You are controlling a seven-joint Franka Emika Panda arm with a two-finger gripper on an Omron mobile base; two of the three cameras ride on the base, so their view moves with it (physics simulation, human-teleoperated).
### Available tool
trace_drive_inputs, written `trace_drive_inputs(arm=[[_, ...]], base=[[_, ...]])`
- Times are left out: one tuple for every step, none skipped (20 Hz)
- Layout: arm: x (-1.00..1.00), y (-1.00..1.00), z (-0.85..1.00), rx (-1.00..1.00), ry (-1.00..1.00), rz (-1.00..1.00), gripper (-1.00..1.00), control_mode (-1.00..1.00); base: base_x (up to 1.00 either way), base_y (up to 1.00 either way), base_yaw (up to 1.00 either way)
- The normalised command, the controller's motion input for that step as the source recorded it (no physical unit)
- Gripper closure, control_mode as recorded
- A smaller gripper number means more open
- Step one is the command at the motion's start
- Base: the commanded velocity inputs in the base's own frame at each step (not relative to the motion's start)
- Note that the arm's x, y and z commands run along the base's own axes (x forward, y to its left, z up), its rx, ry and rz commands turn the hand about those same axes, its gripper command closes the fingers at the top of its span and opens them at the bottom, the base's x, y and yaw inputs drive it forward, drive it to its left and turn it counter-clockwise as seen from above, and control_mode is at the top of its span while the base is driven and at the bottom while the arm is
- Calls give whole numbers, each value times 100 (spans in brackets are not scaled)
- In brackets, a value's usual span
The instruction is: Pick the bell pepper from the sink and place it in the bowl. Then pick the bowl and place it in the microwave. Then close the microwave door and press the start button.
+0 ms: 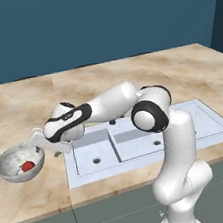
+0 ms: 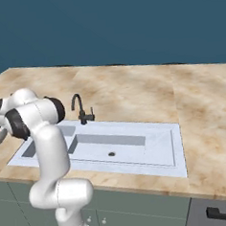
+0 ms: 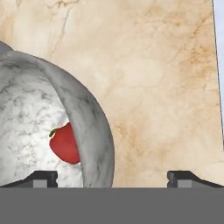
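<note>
In the hand view the end effector point(image 3: 113, 177) stands with its tips wide apart at the bottom edge, straddling the right rim of the bowl point(image 3: 94, 127), and the bell pepper point(image 3: 65, 144) lies inside at lower left. The left base view has the bowl point(image 1: 12, 161) on the marble surface point(image 1: 40, 195) at middle left, with the sink point(image 1: 138, 142) mid-frame. The right base view adds the dark faucet point(image 2: 81, 109) at upper left of the sink point(image 2: 137, 146).

Marbled grey-white bowl point(image 3: 89, 122), glossy red bell pepper point(image 3: 65, 144), beige veined stone-look counter point(image 3: 148, 78)
</note>
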Motion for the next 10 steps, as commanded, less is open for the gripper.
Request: trace_drive_inputs(arm=[[34,43,-1,0,6,0,-100,-100],[27,41,-1,0,7,0,-100,-100],[24,40,-8,0,6,0,-100,-100],[21,40,-11,0,6,0,-100,-100],[19,40,-11,0,6,0,-100,-100],[19,40,-18,0,5,0,-100,-100],[16,39,-24,0,5,0,-100,-100],[14,36,-31,0,4,0,-100,-100],[13,32,-35,0,4,0,-100,-100],[0,24,-35,0,2,0,-100,-100]], base=[[0,0,0],[0,0,0],[0,0,0],[0,0,0],[0,0,0],[0,0,0],[0,0,0],[0,0,0],[0,0,0],[0,0,0]])
